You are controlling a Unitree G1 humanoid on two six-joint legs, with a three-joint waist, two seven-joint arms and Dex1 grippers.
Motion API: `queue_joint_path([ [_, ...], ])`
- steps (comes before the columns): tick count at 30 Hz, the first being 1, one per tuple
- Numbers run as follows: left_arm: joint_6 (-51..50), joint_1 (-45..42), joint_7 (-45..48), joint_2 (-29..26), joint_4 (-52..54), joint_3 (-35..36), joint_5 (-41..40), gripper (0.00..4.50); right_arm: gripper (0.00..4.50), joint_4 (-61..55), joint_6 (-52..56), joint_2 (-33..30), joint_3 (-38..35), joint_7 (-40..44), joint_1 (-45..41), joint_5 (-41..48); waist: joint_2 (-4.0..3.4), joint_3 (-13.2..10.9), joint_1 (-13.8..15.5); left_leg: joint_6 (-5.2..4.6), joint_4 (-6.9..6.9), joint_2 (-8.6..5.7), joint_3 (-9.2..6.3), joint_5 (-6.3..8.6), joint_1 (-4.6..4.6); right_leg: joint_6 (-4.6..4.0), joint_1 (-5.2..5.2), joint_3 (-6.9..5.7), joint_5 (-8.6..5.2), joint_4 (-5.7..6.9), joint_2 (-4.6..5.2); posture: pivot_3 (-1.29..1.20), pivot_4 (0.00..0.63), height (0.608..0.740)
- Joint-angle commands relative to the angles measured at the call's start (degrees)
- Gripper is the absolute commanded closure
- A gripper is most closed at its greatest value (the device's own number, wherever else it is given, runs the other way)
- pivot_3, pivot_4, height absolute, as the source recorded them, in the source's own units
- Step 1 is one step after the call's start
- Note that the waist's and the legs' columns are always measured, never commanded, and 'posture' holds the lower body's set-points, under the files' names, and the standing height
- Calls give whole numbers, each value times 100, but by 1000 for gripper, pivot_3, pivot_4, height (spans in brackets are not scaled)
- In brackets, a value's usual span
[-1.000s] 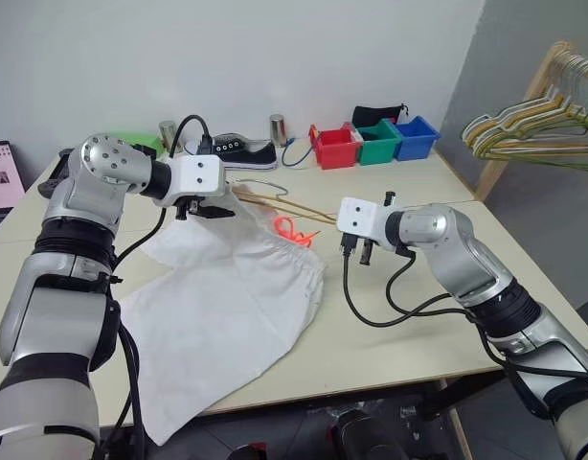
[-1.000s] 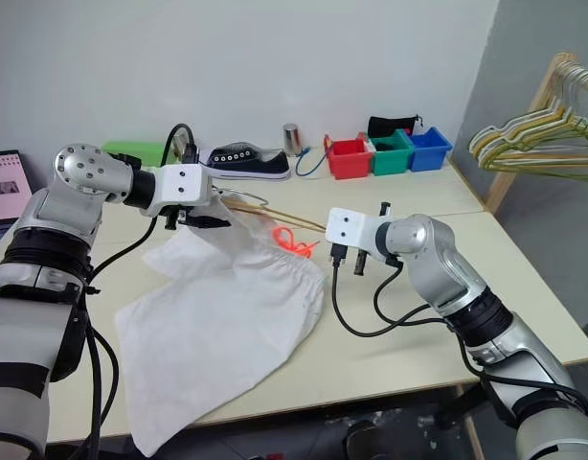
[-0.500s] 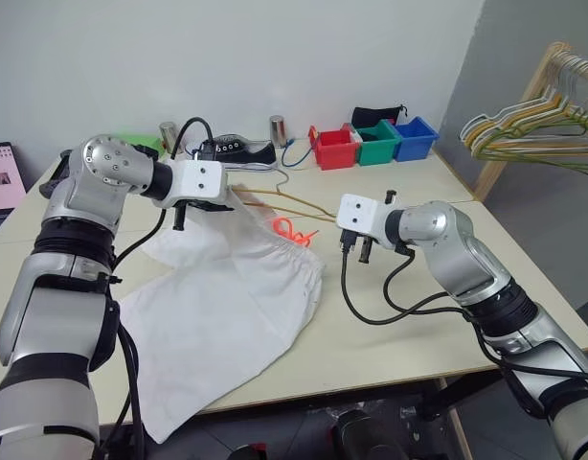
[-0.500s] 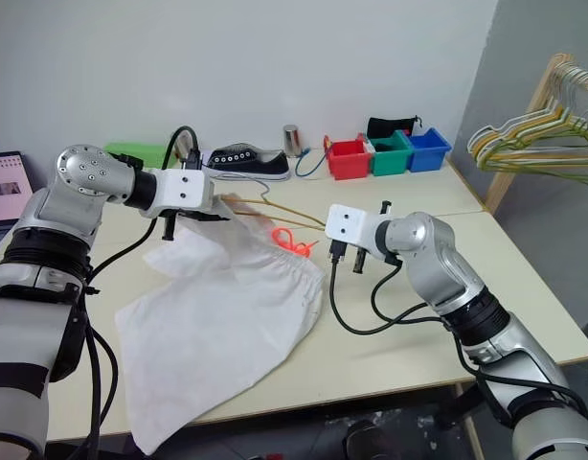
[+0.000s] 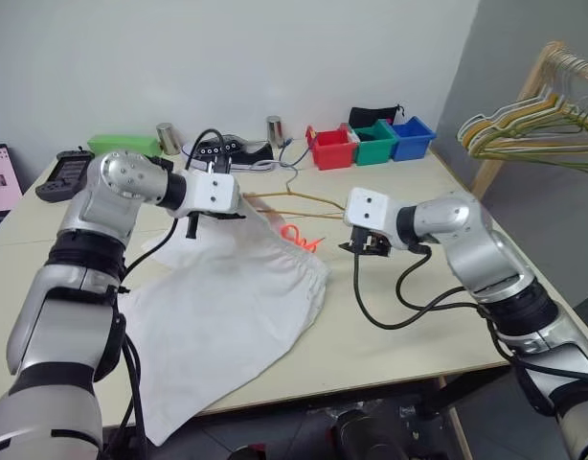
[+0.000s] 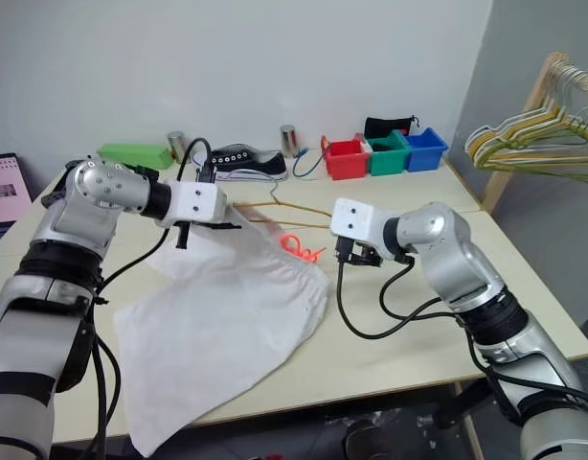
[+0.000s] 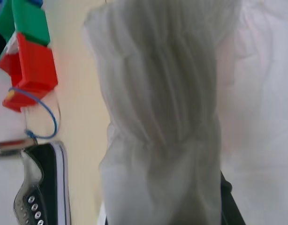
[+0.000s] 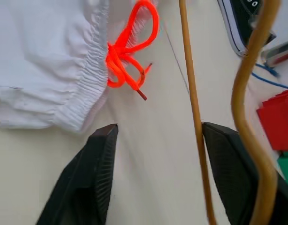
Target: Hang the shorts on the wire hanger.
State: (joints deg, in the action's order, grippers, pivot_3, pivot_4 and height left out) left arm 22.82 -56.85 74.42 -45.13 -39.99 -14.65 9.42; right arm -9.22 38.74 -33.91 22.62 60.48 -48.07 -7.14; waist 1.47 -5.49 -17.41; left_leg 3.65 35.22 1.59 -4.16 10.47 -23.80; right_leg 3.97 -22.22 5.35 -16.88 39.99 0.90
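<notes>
1. Large white thin-fabric shorts (image 5: pixel 227 307) lie spread over the pale beige desk (image 5: pixel 409 326), one corner lifted off the surface; the lower part hangs past the desk's near edge.
2. Left pincer (image 5: pixel 229 210) is clenched on that lifted corner of the shorts. In the left wrist view the bunched cloth (image 7: pixel 162 117) rises straight out from between the fingers.
3. Bright orange drawstring (image 8: pixel 130 51) sits at the gathered waistband, on the side of the shorts toward the right pincer.
4. Thin golden-yellow wire hanger (image 5: pixel 294 203) is held up off the desk, one end inside the shorts' raised waist and the other at the right pincer.
5. Right pincer (image 5: pixel 363 248) hovers just beside the drawstring, released: both black fingers (image 8: pixel 87 183) stand wide apart over bare desk, with one hanger wire (image 8: pixel 193 108) running between them and nothing gripped.
6. Behind the hanger, at the back of the desk: red, green and blue plastic bins (image 5: pixel 373 141) in a row, and two small metal cylinders (image 5: pixel 275 130) flanking the sneaker.
7. Well apart from the shorts, off the desk's far right corner: a wooden rack with pale green and yellow hangers (image 5: pixel 529 129).
</notes>
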Motion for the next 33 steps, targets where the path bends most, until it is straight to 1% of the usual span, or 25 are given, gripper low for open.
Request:
queue_joint_path([
  [1, -310, 465, -87, -494, 536, 244, 1, 4414, 455, -211, 578, -336, -733, 300, -346, 537, 0, 0, -26, 0, 1, 0, -1, 0, 0, -1, 0, -1, 0, 1, 0, -194, 0, 740],
  [3, -410, 669, -131, -576, 777, 266, -40, 4414, 106, -126, 764, -292, -834, 276, -504, 740, 0, 0, -47, -3, 2, 0, -1, -2, 2, 0, -1, 0, 0, 5, 0, -183, 2, 740],
  [4, -461, 735, -160, -606, 875, 265, -53, 4414, 46, -82, 822, -271, -851, 229, -561, 800, -3, 0, -64, -4, 3, 0, -2, -3, 4, 2, 0, -1, -1, 9, -1, -178, 3, 740],
  [10, -769, 1072, -242, -810, 1416, 356, -133, 4414, 46, 451, 285, -211, -550, -149, -481, 499, 4, 8, 6, -16, 1, 0, -4, -11, 16, 1, 10, -8, 0, 13, -3, -149, 6, 740],
  [13, -905, 1203, -258, -876, 1600, 428, -163, 4414, 46, 510, 347, -187, -580, -141, -454, 631, 4, 8, 38, -21, 3, -3, -1, -14, 14, 2, 11, -3, 3, 12, -3, -149, 6, 740],
  [16, -1209, 1457, -259, -1081, 1839, 665, -344, 4414, 46, 461, 1085, -365, -744, 280, 70, 1198, 6, 10, 74, -21, 3, -4, 0, -15, 13, 2, 10, -1, 3, 11, -2, -134, 7, 740],
  [18, -1390, 1601, -213, -1180, 2013, 803, -473, 4414, 46, 484, 1346, -364, -785, 271, 392, 1376, 28, 24, 116, -22, -2, 1, -7, -15, 11, 1, 10, -9, 2, 6, -3, -128, 5, 740],
  [20, -1595, 1764, -122, -1280, 2241, 930, -658, 4414, 46, 488, 1629, -201, -815, 116, 699, 1555, 27, 23, 132, -22, -2, 2, -6, -14, 9, 0, 9, -11, 3, 6, -5, -123, 4, 740],
  [23, -1861, 1922, -94, -1384, 2517, 1098, -849, 4414, 46, 298, 2570, 458, -996, -140, 1053, 2139, 28, 24, 150, -22, -2, 1, -5, -15, 7, 1, 4, -6, 2, 10, -5, -117, 4, 740],
  [25, -1939, 1966, -133, -1419, 2599, 1139, -872, 4414, 46, 392, 3048, 1060, -1234, -548, 1098, 2342, 28, 24, 161, -23, -1, 3, -10, -16, 10, -1, 6, -8, 4, 13, -11, -114, 3, 740],
  [27, -2008, 1995, -161, -1436, 2662, 1152, -884, 4414, 46, 676, 3494, 1797, -1641, -1054, 1020, 2515, 27, 24, 168, -28, 0, 4, -15, -20, 14, -7, 8, -9, 14, 17, -17, -111, 2, 740],
  [30, -2084, 2017, -164, -1440, 2753, 1148, -899, 4414, 46, 1087, 3719, 2497, -2085, -1680, 897, 2590, 28, 26, 209, -17, 0, 5, -28, -33, 16, -7, 11, -11, 27, 16, -26, -109, 1, 740],
  [33, -2104, 2014, -182, -1413, 2798, 1118, -885, 4414, 46, 1476, 3659, 2862, -2453, -2151, 778, 2614, 31, 29, 310, -15, 0, 4, -27, -36, 15, -5, 12, -6, 30, 15, -29, -111, 2, 740],
])
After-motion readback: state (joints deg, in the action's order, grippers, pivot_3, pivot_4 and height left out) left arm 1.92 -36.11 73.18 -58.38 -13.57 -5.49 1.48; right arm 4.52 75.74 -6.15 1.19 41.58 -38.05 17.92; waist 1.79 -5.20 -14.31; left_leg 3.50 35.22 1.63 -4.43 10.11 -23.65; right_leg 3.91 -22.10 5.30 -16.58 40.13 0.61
